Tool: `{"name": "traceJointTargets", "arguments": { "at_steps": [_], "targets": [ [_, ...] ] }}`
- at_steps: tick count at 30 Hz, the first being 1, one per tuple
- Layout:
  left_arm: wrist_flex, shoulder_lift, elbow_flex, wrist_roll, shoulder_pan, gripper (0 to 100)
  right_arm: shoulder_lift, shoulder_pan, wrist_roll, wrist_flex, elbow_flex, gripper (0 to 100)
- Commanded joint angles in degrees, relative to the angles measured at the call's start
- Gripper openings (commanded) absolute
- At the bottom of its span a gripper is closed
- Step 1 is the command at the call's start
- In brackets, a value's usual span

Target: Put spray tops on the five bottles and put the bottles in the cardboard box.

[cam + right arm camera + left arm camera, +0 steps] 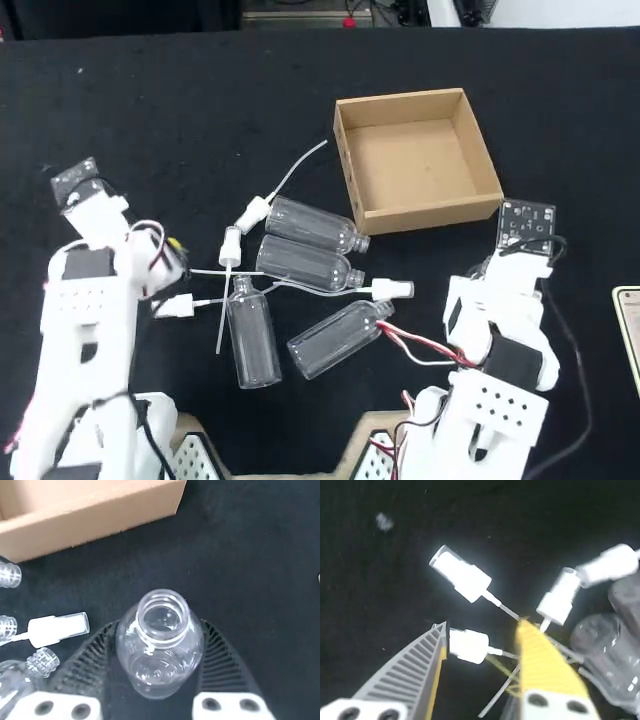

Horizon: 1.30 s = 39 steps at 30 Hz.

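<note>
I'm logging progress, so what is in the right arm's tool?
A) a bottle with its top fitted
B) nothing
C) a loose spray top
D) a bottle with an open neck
D: in the right wrist view, the right tool grips a clear bottle on both sides, and its threaded neck is bare.

At 3 o'clock in the high view a flat pale object (628, 320) is cut by the edge, too little to name. The right wrist view crops the cardboard box (90, 515) and three bottles (7, 575). In the left wrist view one spray top (610, 565) is blurred.
</note>
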Motion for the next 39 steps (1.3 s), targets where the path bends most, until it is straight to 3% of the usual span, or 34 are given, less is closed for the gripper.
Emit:
{"name": "traceJointTargets", "arguments": {
  "at_steps": [1,12,23,31,39],
  "targets": [
    [-1.1,5.2,-5.8,4.7,-2.1,27,-1.5,-0.5,-0.1,-2.8,1.4,8.5],
    [-2.9,18.5,-8.5,15.1,-4.8,27,-1.5,-0.5,0.1,-3.3,1.9,8.5],
    [-4.4,32.4,-19.2,15.2,-4.7,27,-1.5,-0.5,0.2,-3.3,2.1,8.5],
    [-4.2,38.2,-20.3,14.8,-4.1,27,-1.5,-0.3,0.2,-3.3,2.1,8.5],
    [-4.4,38.2,-25.1,15.0,-4.3,4,-1.5,-0.3,0.2,-3.3,2.1,8.5]
  ]
}}
